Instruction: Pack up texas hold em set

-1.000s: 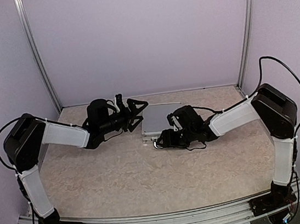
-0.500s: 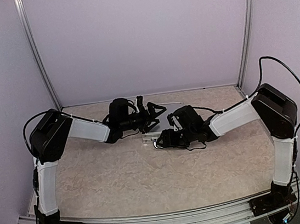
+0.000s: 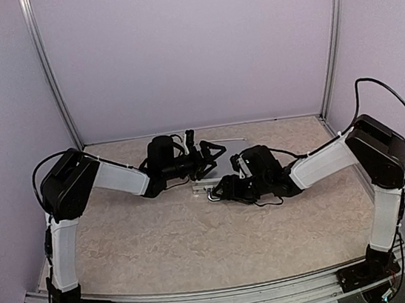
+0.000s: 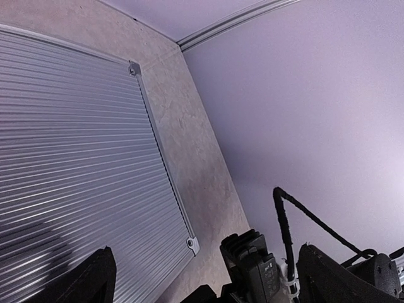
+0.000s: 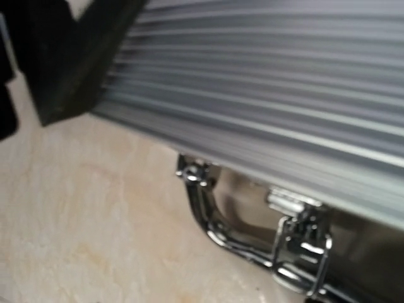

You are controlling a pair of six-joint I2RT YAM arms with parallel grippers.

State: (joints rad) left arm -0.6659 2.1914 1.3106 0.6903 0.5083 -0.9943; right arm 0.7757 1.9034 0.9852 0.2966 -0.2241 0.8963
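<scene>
The silver ribbed aluminium case lies flat and closed at the back middle of the table. Its cards, chips, discs and marker are hidden. My left gripper hovers over the lid's left part, its jaws wide open and empty. In the left wrist view the ribbed lid fills the left side, between my two dark fingertips. My right gripper is at the case's front edge by the chrome handle. The right wrist view shows the handle and a latch close up, but not my own fingers.
The case's far corner rivets lie near the back wall rail. A black finger of the other arm shows at the top left of the right wrist view. Marbled tabletop spreads in front of the case.
My left arm has swung right and now reaches over the case lid. My right arm has shifted slightly, staying at the case's front edge. The case has stayed shut.
</scene>
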